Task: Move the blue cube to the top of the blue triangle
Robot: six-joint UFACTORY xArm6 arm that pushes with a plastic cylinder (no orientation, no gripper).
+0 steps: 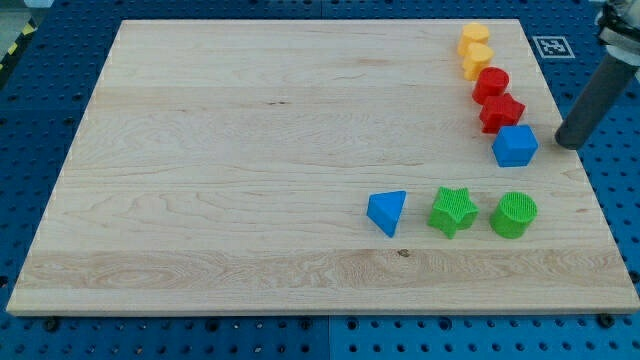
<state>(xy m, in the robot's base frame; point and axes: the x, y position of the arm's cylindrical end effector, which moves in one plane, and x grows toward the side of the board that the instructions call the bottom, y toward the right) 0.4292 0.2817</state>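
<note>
The blue cube [515, 146] lies near the board's right edge, just below the red star [501, 112]. The blue triangle [387, 211] lies lower and to the left of it, in the board's lower middle. My tip [566, 144] is the end of a dark rod coming in from the view's upper right. It stands just right of the blue cube, with a small gap between them.
A red cylinder-like block [490, 83] and two yellow blocks [475, 40] [478, 61] line up above the red star. A green star [452, 210] and a green cylinder [514, 214] lie right of the blue triangle. The wooden board [250, 150] rests on a blue perforated table.
</note>
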